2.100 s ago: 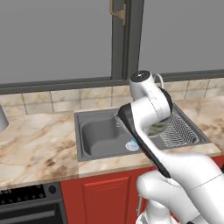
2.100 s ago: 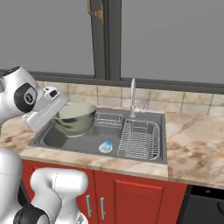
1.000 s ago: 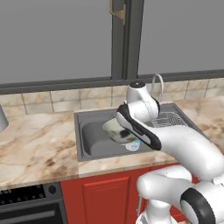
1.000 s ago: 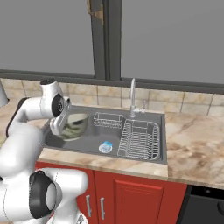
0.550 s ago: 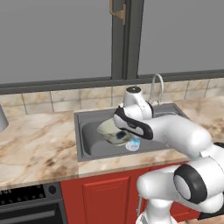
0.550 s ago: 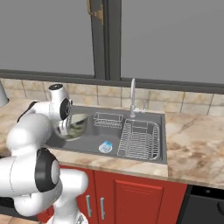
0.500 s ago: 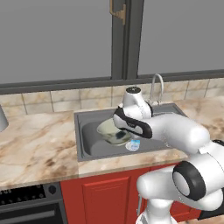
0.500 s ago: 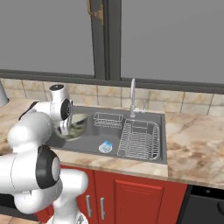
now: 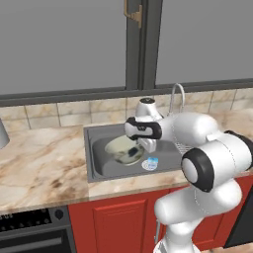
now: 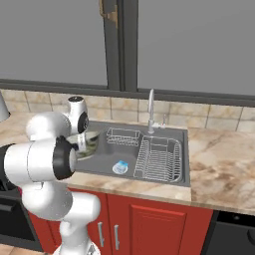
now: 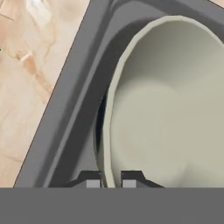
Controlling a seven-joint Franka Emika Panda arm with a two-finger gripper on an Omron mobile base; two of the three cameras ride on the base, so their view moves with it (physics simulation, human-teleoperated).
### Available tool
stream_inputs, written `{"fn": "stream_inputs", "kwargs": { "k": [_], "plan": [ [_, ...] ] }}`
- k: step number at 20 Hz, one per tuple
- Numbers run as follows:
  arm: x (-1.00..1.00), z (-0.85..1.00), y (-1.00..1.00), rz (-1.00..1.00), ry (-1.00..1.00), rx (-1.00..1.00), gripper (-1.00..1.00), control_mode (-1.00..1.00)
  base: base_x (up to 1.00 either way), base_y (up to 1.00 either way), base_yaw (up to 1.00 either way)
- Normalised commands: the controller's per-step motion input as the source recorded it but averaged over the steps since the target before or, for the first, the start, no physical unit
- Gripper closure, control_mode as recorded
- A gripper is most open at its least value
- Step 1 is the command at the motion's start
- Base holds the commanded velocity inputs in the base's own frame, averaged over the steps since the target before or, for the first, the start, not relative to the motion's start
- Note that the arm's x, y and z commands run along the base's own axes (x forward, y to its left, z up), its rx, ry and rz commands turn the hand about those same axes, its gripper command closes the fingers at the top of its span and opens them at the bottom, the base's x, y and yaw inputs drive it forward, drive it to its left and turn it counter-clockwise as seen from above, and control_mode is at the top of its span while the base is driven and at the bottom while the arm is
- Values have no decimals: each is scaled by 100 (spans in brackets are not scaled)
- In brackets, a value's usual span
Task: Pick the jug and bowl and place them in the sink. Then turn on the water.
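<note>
- Your gripper (image 11: 109,180) is clamped on the rim of the bowl (image 11: 175,118), one finger inside and one outside.
- You have the bowl (image 9: 120,148) down inside the sink (image 9: 94,163), in its left part, near the blue-white drain disc (image 9: 150,163).
- The faucet (image 10: 151,110) stands behind the sink.

— Do you see any words, brand names or numbers from where you are?

— No, I cannot read any. The bowl (image 11: 175,113) I look into is plain inside. The sink (image 9: 99,168) has no mark I can read. The small blue and white disc (image 10: 119,168) on the sink floor has some pattern, but for me it is too small and too blurred to read.
</note>
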Motion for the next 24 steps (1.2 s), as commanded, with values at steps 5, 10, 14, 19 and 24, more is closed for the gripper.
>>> {"fn": "stream_inputs", "kwargs": {
  "k": [5,10,14,19,24],
  "plan": [
    [29,-44,0,16,0,3,100,-100,0,0,0],
    [35,-36,0,12,0,4,100,-100,0,0,0],
    [40,-21,0,8,0,3,100,-100,0,0,0],
    [46,-22,0,5,0,5,100,-100,0,0,0],
    [46,-28,5,5,0,5,100,-100,0,0,0]
  ]
}}
